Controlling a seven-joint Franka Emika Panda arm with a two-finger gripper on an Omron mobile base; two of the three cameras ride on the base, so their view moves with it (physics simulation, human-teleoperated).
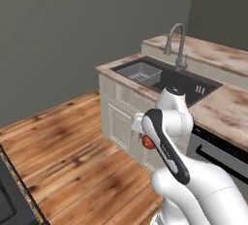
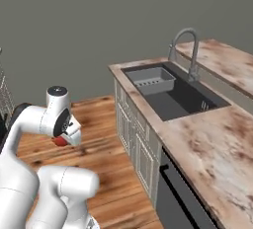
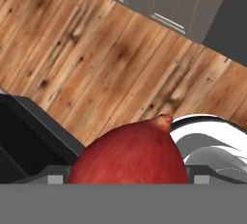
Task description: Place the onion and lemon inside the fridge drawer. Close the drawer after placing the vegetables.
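**Operator:** Report the state of your fingers.

**Arm:** My gripper (image 3: 128,182) is clenched on the onion (image 3: 129,154). In the hand view the red onion sits between my two finger tips at 6 o'clock, its pointed tip toward 1 o'clock. The tips themselves show on either side of it.

**Operator:** Where is the onion in the base views?

**Arm:** In the left base view the onion (image 1: 147,142) shows as a small red patch just behind my forearm, at 5 o'clock from the frame centre. In the right base view the onion (image 2: 61,140) sits under my hand at 8 o'clock from centre, above the wood floor (image 2: 99,159).

**Operator:** What surrounds you?

**Arm:** A counter (image 2: 207,144) with a dark sink (image 2: 173,95) and a grey faucet (image 2: 190,50) lies at 2 o'clock in the right base view. A grey basket (image 2: 150,80) rests in the sink's far end. White cabinet doors (image 1: 118,122) stand below the counter. In the hand view the floor fills the upper half, and a dark edged body (image 3: 29,136) lies at 8 o'clock; I cannot tell what it is.
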